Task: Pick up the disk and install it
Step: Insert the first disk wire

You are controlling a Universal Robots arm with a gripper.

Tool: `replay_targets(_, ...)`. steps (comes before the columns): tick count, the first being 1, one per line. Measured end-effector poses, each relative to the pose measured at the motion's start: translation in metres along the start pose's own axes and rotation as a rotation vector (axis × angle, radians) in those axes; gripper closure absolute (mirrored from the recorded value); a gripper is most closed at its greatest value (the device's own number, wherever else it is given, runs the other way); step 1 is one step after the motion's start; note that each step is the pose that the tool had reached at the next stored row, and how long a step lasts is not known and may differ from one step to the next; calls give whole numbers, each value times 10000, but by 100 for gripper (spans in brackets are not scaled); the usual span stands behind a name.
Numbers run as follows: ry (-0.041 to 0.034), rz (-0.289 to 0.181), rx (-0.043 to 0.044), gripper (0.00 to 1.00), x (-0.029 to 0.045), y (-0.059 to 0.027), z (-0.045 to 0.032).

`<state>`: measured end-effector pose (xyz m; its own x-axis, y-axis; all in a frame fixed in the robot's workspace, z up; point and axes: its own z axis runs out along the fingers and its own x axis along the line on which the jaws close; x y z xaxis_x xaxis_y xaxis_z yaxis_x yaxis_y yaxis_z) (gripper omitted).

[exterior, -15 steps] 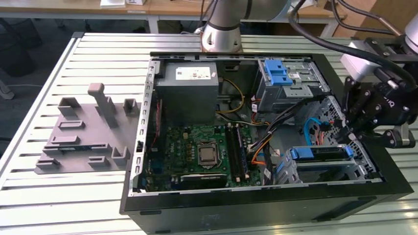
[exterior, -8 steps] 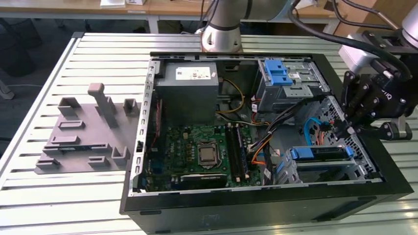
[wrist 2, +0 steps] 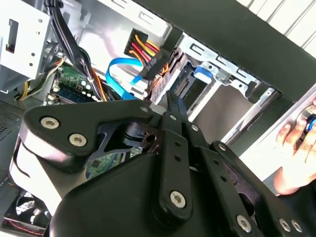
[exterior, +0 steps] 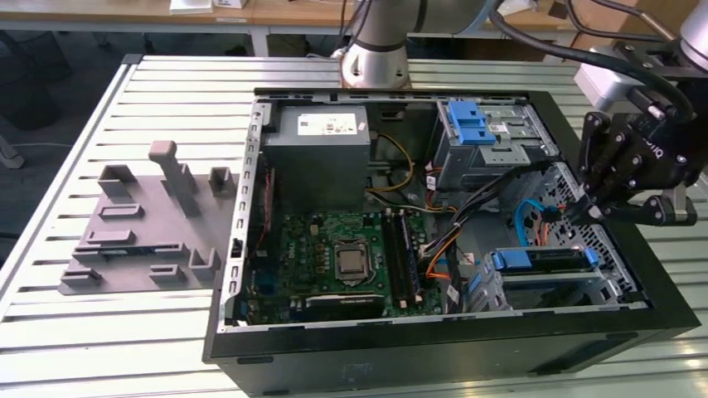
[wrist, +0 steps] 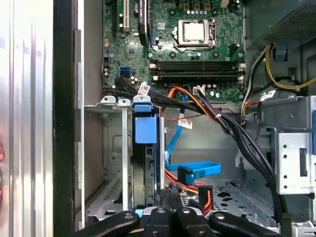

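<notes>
Black linkage of the gripper [wrist 2: 173, 102] blocks much of the second wrist view, so a large part of the inside of the case [exterior: 443, 348] is hidden behind it. In the first wrist view the gripper is cut off by the picture's edge. From what is shown, the fingers [wrist: 159, 217] are drawn together with nothing held between them. A person's hand [wrist 2: 296, 143], blurred and partly cut off, is seen outside the case wall.

The disk [exterior: 542, 259] is seated in the drive cage [exterior: 603, 290] at the case's front corner on the exterior view's right, close to the gripper. Whether the fingertips touch it cannot be told. Its label and flat faces are turned out of sight. What can be made out is a narrow dark edge framed by the blue carrier bracket, with a blue tab at one end.
</notes>
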<state>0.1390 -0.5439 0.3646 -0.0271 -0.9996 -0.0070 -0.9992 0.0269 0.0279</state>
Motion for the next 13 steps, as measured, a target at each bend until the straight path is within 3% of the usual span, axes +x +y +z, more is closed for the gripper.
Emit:
replay_targets(6, -4, 136, 1, 89, -42, -24, 0)
replay_targets(9, -9, 502, 4, 89, -59, -30, 0)
replay_targets(13, -6, 611, -14, 89, -142, -75, -1)
